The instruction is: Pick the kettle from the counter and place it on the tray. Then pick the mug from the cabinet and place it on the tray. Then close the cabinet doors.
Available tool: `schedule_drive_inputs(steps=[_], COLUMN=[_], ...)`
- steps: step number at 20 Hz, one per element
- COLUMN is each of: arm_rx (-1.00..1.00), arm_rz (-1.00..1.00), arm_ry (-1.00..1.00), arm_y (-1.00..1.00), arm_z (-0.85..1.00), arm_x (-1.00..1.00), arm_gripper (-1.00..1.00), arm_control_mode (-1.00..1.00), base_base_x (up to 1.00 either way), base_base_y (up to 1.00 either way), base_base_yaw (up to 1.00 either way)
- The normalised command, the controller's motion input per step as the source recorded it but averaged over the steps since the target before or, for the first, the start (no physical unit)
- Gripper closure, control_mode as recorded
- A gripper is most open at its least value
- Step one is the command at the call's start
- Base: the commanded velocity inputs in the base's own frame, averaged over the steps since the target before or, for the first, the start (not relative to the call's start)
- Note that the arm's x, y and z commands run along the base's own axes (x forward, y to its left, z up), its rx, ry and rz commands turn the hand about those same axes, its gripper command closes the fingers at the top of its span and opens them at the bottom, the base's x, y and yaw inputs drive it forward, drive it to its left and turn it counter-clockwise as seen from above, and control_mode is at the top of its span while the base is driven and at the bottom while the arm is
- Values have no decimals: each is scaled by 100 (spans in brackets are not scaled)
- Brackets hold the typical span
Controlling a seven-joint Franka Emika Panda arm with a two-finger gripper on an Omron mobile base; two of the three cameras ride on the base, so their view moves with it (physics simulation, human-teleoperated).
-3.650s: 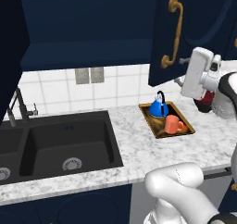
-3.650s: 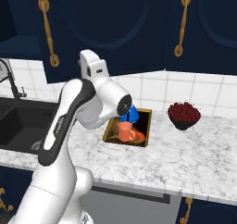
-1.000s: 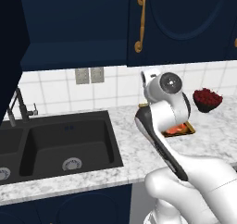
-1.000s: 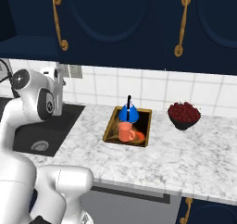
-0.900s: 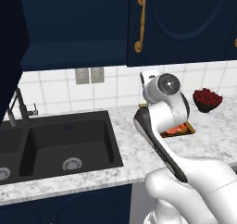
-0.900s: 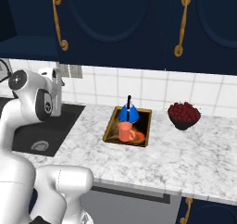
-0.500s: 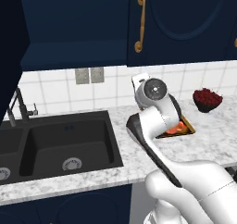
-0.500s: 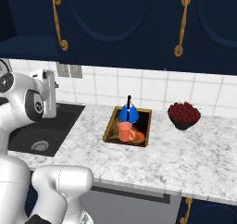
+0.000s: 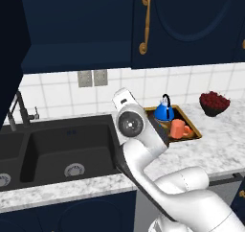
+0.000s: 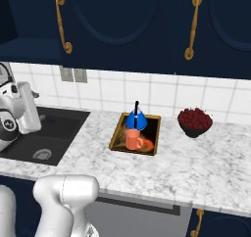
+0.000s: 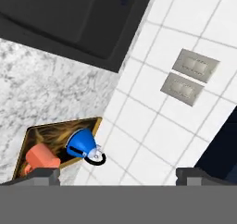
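Standing together on the tray (image 10: 119,132) are the kettle (image 10: 136,119) and the mug (image 10: 133,139), the kettle at the tray's back end near the tiled wall and the mug just in front of it at the end nearer the counter's (image 10: 206,162) front edge. The tray itself lies on the counter between the black sink (image 9: 57,147) and the bowl of red fruit (image 10: 194,121), close to the back edge.

Both placings look done, so the step in hand is judged to be the last one: closing the cabinet doors (image 10: 127,20). In the right base view the two doors above the tray look shut; the left base view shows a dark open recess above the sink side, so any door left open probably lies there, though its panel is hard to make out. The next move calls for carrying the hand up to that door's edge and pushing it flush.

The gripper (image 11: 118,174) has its fingers spread wide and holds nothing, facing the wall tiles and the outlets (image 11: 190,77).

Counted: one kettle, one mug, one tray, one fruit bowl, several brass handles (image 10: 191,25), two wall outlets.
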Motion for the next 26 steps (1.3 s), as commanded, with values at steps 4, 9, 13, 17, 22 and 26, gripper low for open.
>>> schedule_drive_inputs(steps=[4, 9, 13, 17, 22, 26], arm_rx=[-24, -24, -28, -21, -33, -39], arm_rz=[-21, -31, -12, -6, -17, -17], arm_ry=[6, -1, -8, -8, 0, 0], arm_y=[67, 46, 35, 44, 48, 49], arm_z=[-1, 4, -1, 15, 26, 33], arm_x=[5, -38, -31, -34, -23, -26], arm_gripper=[-100, -100, -100, -100, -100, -100], arm_control_mode=[-100, -100, -100, -100, -100, -100], base_base_x=[0, 0, 0, 0, 0, 0], base_base_y=[0, 0, 0, 0, 0, 0], base_base_yaw=[0, 0, 0, 0, 0, 0])
